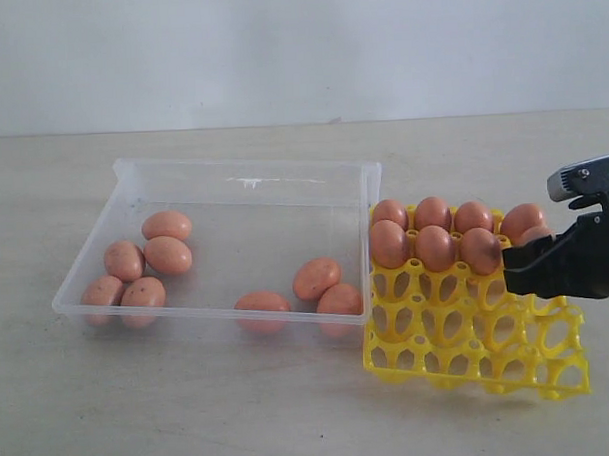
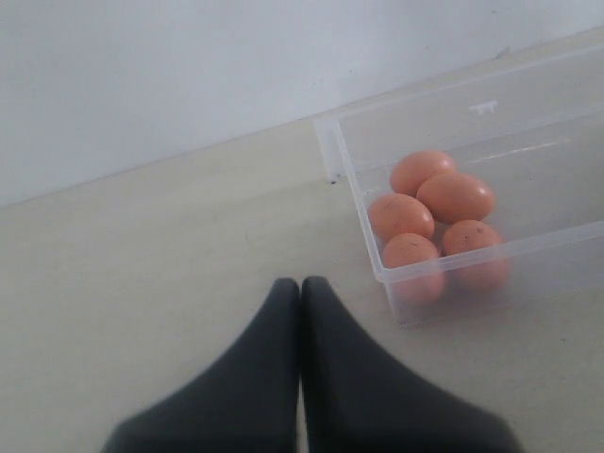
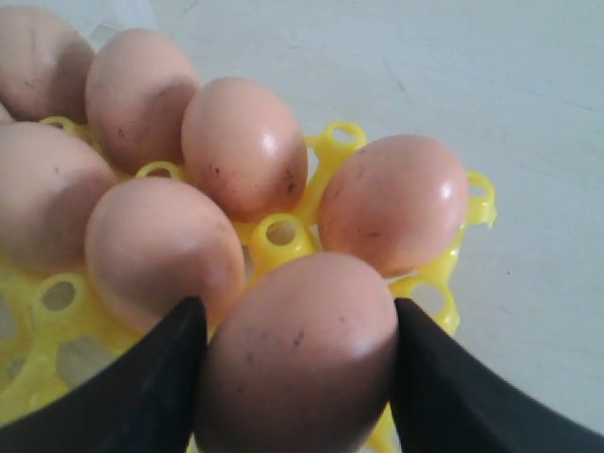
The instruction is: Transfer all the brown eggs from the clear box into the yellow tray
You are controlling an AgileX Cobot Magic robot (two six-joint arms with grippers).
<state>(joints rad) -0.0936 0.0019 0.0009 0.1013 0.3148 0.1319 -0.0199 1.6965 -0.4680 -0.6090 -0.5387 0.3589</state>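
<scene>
Bench [image 1: 191, 412] of a pale colour carries the clear box [image 1: 284, 204], and the yellow tray [image 1: 419, 359] stands right against one short end wall of that box. Eight brown eggs [image 1: 167, 255] lie loose on the box floor. Five huddle at the end far from the tray, touching one another, and three lie near the tray end, close to the box's front long wall. Seven more sit in tray cups (four fill the row on the side of the box's back wall, and three take the next row, counting outward from the box). The right pincer [image 3: 297, 311] stands at the fourth cup of that second row, the one farthest from the box. Its jaws are spread wide and clamped on the two flanks of the held egg [image 3: 297, 368], which lies just beside the seated ones; whether its shell rests in the cup or hangs just above it I cannot tell. The left pincer [image 2: 300, 302] hovers well away from the box, with its dark fingers pressed together and nothing between them.
</scene>
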